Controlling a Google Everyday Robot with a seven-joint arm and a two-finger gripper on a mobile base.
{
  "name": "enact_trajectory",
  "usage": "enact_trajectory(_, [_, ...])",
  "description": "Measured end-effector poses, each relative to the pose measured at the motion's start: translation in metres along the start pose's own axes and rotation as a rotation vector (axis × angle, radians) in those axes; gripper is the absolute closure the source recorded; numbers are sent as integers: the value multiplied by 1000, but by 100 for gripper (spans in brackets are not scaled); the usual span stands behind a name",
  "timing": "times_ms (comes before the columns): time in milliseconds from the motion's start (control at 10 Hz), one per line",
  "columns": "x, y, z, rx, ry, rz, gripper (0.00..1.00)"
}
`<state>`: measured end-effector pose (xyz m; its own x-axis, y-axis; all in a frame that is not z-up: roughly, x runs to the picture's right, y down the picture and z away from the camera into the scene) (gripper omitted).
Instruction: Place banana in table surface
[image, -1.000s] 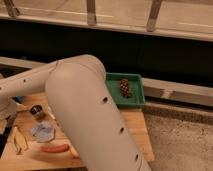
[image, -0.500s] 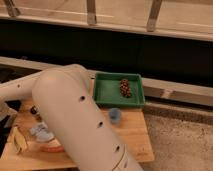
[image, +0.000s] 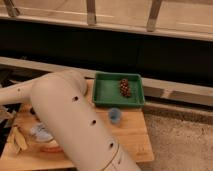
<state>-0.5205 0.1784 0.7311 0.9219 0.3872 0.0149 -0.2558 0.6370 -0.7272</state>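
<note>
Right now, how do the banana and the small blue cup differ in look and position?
The banana is pale yellow, long and curved; the blue cup is short and round. The banana lies flat at the far left, close to the gripper at the picture's left edge; the blue cup stands upright just in front of the green tray. Both rest on the wooden table surface.
</note>
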Motion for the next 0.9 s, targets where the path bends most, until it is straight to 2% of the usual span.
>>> enact_trajectory(300, [4,4,6,-10,7,12,20])
enact_trajectory(900, [41,2,16,-7,21,125,20])
